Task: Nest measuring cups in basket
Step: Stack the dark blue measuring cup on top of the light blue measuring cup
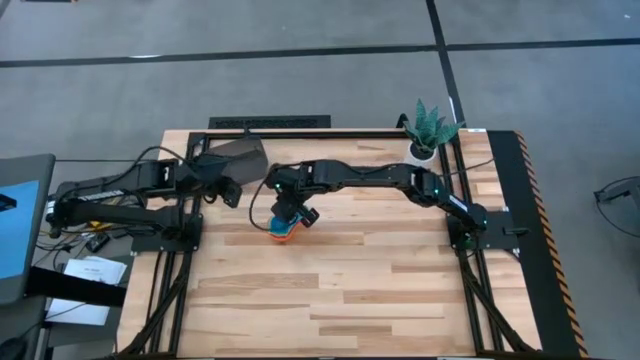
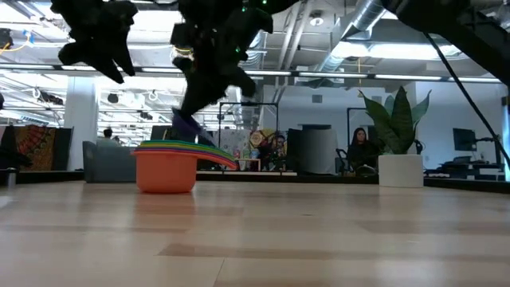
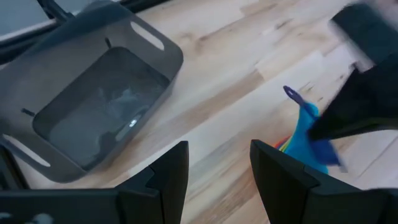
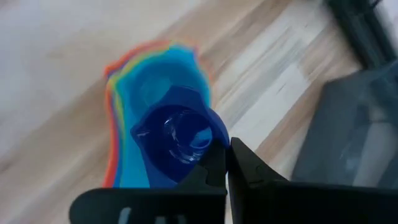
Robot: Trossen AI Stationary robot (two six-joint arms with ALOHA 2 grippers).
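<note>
A nested stack of measuring cups (image 1: 280, 232) stands on the table near its middle, the orange cup (image 2: 166, 172) outermost and the rainbow of handles (image 2: 213, 155) pointing one way. My right gripper (image 4: 227, 163) is shut on the dark blue cup (image 4: 177, 138), which sits tilted over the blue cups (image 4: 155, 81) at the top of the stack. The grey basket (image 3: 99, 99) stands at the table's far left, open side up. My left gripper (image 3: 217, 174) hangs open beside it, holding nothing. My right gripper pinches the dark blue cup at its edge (image 4: 213, 151) between its two shut fingers. Whether that edge is the rim or the handle is hidden by the fingers. They slant down from above. The cup hangs tilted, its bowl over the stack's top blue cup.
A white plant pot (image 1: 425, 150) stands at the far right corner. Black frame rails (image 1: 270, 124) run along the table's far edge and both sides. Bare wood lies toward the near edge (image 1: 340, 310).
</note>
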